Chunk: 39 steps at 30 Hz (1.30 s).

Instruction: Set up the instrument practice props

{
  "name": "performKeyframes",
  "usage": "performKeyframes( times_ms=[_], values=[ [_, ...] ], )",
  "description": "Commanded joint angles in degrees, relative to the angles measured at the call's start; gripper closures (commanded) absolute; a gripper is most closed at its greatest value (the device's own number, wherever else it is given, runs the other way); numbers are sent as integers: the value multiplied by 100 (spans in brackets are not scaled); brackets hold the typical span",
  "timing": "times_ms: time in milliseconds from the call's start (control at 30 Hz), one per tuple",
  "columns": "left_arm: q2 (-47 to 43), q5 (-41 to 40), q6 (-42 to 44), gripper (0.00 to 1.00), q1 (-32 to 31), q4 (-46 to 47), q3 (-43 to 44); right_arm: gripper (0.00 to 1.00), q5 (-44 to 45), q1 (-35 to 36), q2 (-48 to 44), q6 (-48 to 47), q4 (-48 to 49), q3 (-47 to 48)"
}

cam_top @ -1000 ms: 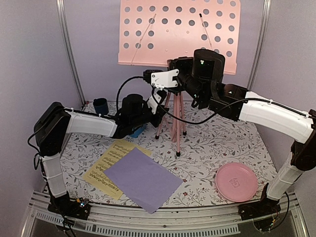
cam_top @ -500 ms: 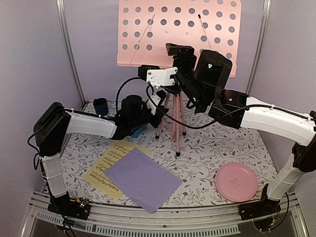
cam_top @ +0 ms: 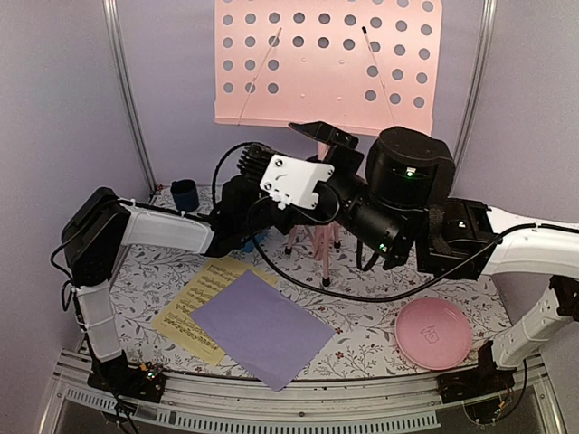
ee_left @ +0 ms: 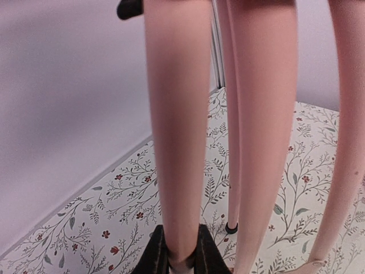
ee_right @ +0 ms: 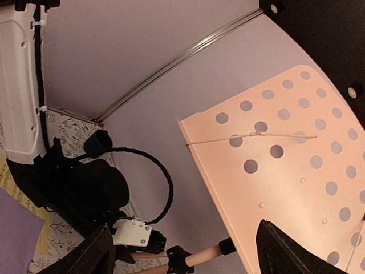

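The pink music stand [cam_top: 318, 242] stood upright on the counter [cam_top: 389, 258] — the left jaws clamped round one leg [ee_left: 177, 142] near its top, apparently to steady it — while the right jaws, spread wide and empty, hung below its perforated desk [ee_right: 285, 165], likely poised to adjust it.

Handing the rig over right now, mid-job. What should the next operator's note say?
Left gripper: shut on a leg of the pink stand, high up.
Right gripper: open, empty, up near the stand's desk.
Lavender sheet lies over the yellow sheet on the table, near the front.
Metronome: hidden from view.
Done: stand upright on its legs.
Left: both sheets onto the bare desk; place the metronome.
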Motion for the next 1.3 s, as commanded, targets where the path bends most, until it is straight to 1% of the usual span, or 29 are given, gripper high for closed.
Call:
performKeyframes(
  times_ms=[0,33,100,133,200,333,433,533,800,933,1267],
  values=[
    [-96,-98,71,100,2,-60,-83,14,-612,-98,-455,3410,-1210,-741],
    [-96,-96,78,100,2,-73,-82,15,-769,-147,-514,3998,-1258,-958],
    [-103,-115,94,100,-1,-87,-81,16,-1072,-320,-596,4718,-1320,-1446],
    [-109,-117,96,100,-4,-83,-81,17,-1191,-453,-644,5172,-1338,-1606],
    [-114,-125,96,100,-1,-92,-81,17,-1592,-799,-729,5776,-1385,-1943],
    [-123,-128,97,100,2,-93,-90,18,-2509,-1716,-895,6804,-1337,-2426],
    [-123,-148,108,100,-3,-99,-97,22,-2942,-2257,-918,7276,-1181,-2645],
    [-131,-163,121,100,-2,-87,-113,24,-3256,-2619,-919,7437,-1018,-2723],
    [-105,-191,94,100,2,-39,-110,30,-3791,-3195,-574,7508,-609,-2558],
    [-96,-177,83,100,-2,-31,-90,33,-3957,-3354,-289,7504,-566,-2364],
    [-75,-174,90,100,-2,10,-77,36,-4398,-3703,208,7537,-273,-2224]
  ],
)
